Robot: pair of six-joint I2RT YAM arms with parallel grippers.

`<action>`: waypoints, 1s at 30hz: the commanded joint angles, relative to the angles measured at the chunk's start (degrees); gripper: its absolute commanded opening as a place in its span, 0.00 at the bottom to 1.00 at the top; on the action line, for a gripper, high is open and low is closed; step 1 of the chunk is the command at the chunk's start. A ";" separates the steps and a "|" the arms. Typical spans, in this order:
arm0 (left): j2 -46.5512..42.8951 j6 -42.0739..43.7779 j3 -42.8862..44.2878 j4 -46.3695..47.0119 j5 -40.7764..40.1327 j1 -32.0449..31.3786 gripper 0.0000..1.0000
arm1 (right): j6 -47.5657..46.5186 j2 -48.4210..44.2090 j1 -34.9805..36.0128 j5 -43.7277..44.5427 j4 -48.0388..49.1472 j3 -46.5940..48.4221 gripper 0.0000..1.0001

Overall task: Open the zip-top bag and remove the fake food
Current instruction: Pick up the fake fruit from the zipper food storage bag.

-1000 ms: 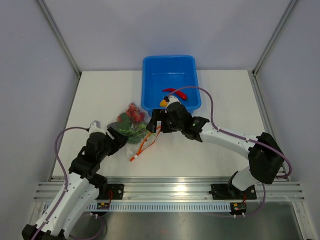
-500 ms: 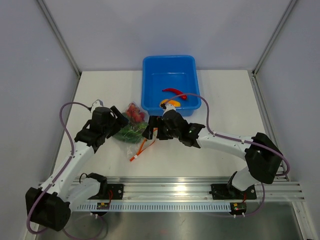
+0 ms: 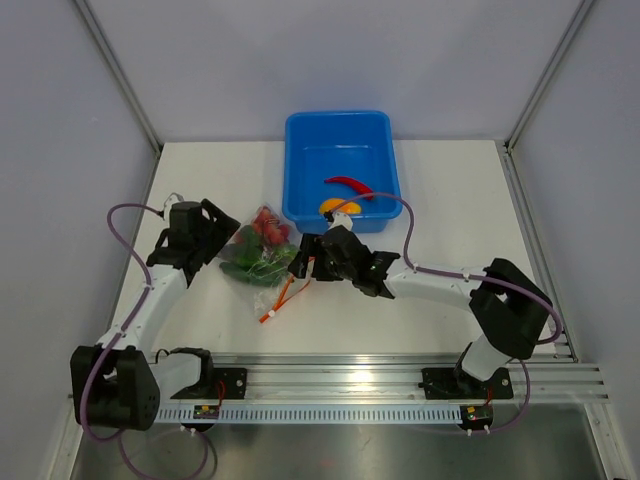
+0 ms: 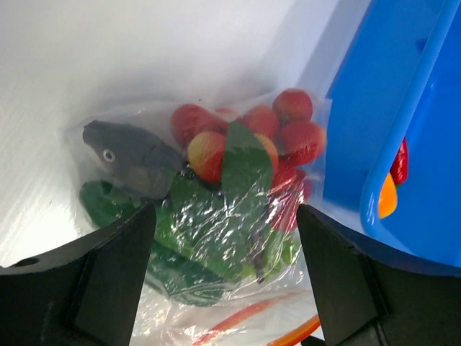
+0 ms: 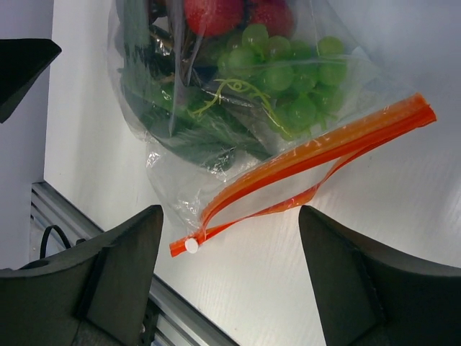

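Both claws gape wide and hold nothing: our left claw hovers over the clear crinkly zip-top bag, our right claw over its orange zip strip. The bag lies on the white bench beside the blue plastic tub. We judge it best to pinch one lip only, lifting gently, while the left pins the closed end.
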 commanded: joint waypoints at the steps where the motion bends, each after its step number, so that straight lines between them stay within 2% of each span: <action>1: 2.34 -2.91 -0.07 7.44 2.76 1.30 0.81 | -0.69 1.31 0.63 3.24 4.07 0.92 0.83; 5: 7.95 -4.67 0.63 9.80 5.46 2.00 0.76 | -1.65 2.80 0.54 3.33 5.30 1.62 0.83; 9: 11.91 -8.62 -2.61 15.26 9.00 2.62 0.73 | -2.88 4.12 0.54 3.24 5.83 2.32 0.83; 17: 12.80 -9.07 -4.03 15.45 9.71 3.32 0.70 | -4.73 6.23 0.54 4.21 7.06 3.38 0.79; 21: 13.68 -8.98 -4.99 17.46 11.19 4.20 0.56 | -5.52 7.90 0.54 4.47 7.85 3.99 0.75; 22: 14.03 -8.98 -5.08 17.81 11.81 4.46 0.43 | -5.61 8.17 0.54 4.47 7.85 4.26 0.74; 25: 15.00 -8.89 -5.78 18.87 13.57 5.08 0.21 | -6.14 8.87 0.54 5.18 7.76 4.61 0.71; 28: 15.18 -8.45 -6.05 20.72 14.27 5.08 0.06 | -6.40 8.96 0.54 5.70 8.20 4.61 0.68; 30: 14.65 -8.10 -6.22 21.15 14.54 5.08 0.00 | -6.75 9.13 0.54 5.62 8.73 4.61 0.67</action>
